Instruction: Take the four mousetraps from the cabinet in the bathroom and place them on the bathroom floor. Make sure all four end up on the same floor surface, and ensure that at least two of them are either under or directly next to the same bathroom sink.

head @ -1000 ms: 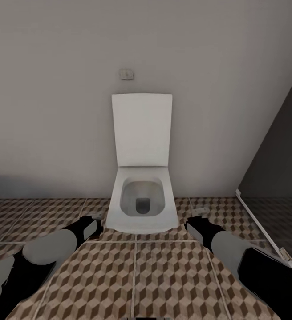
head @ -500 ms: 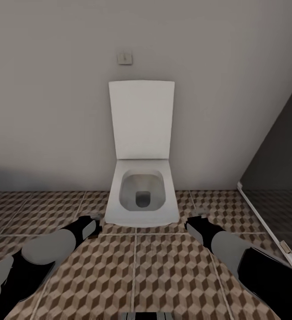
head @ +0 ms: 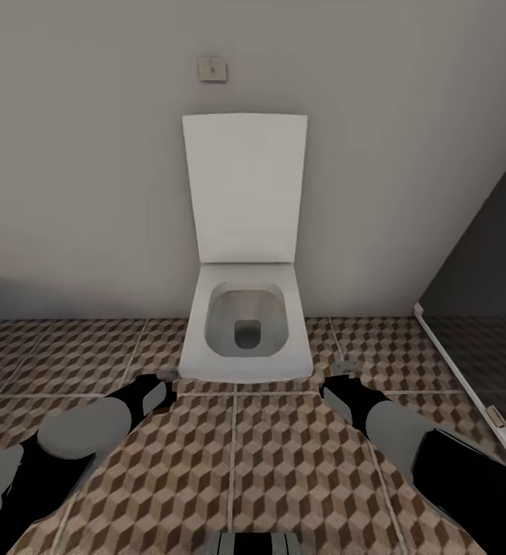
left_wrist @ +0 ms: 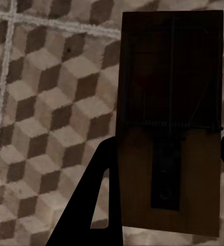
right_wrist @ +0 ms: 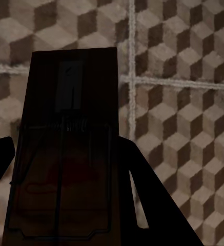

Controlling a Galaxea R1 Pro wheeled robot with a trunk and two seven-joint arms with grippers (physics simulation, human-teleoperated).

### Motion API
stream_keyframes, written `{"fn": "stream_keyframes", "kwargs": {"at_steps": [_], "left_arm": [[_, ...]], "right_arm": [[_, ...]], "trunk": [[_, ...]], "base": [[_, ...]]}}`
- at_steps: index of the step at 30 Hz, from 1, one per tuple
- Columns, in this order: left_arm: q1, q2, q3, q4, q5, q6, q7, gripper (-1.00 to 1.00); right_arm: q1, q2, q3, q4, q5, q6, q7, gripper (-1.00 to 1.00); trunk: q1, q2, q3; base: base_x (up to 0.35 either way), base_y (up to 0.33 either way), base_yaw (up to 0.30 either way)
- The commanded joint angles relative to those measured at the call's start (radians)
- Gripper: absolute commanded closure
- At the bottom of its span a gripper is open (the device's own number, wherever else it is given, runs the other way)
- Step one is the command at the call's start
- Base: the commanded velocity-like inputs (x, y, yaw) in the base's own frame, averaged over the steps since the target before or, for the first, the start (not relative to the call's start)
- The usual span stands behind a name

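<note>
Each gripper holds one mousetrap over the cube-patterned bathroom floor (head: 237, 478). In the left wrist view, my left gripper (left_wrist: 165, 159) is shut on a tan wooden mousetrap (left_wrist: 168, 102) with a dark metal bar, and its dark fingers (left_wrist: 99, 174) press on the plate's sides. The right gripper (right_wrist: 65, 154) is shut on a second mousetrap (right_wrist: 65, 169), which looks dark in shadow. Seen from the head, the left gripper (head: 160, 389) and right gripper (head: 334, 385) hang low on either side of the toilet. The cabinet and the sink are out of view.
A white toilet (head: 245, 331) with its lid raised stands against the grey wall straight ahead, with a small flush plate (head: 211, 68) above it. A dark glass panel (head: 484, 293) with a white floor sill (head: 461, 385) closes off the right side.
The whole picture has shifted: the toilet looks larger and the flush plate sits higher, so the camera moved. A white basin edge at the far left has left the view. Both arms hold their pose.
</note>
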Motion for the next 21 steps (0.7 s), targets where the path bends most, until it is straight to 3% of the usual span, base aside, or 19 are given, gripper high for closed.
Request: {"fn": "stream_keyframes", "kwargs": {"at_steps": [1, 18, 21], "left_arm": [[-0.001, 0.0, -0.009, 0.001, 0.009, 0.004, 0.003, 1.0], [-0.001, 0.0, -0.009, 0.001, 0.009, 0.004, 0.003, 1.0], [-0.001, -0.001, -0.01, 0.0, 0.009, 0.005, 0.002, 1.0]], "right_arm": [[-0.001, -0.001, 0.009, -0.002, -0.009, 0.004, -0.007, 1.0], [-0.001, -0.002, 0.01, -0.008, -0.009, -0.031, -0.007, 1.0], [0.0, -0.003, 0.01, -0.004, -0.009, -0.031, -0.007, 1.0]], "trunk": [[0.0, -0.001, -0.005], [0.008, -0.005, -0.07], [0.008, -0.005, -0.07]], "base": [[0.0, 0.0, 0.0], [0.0, 0.0, 0.0], [0.0, 0.0, 0.0]]}}
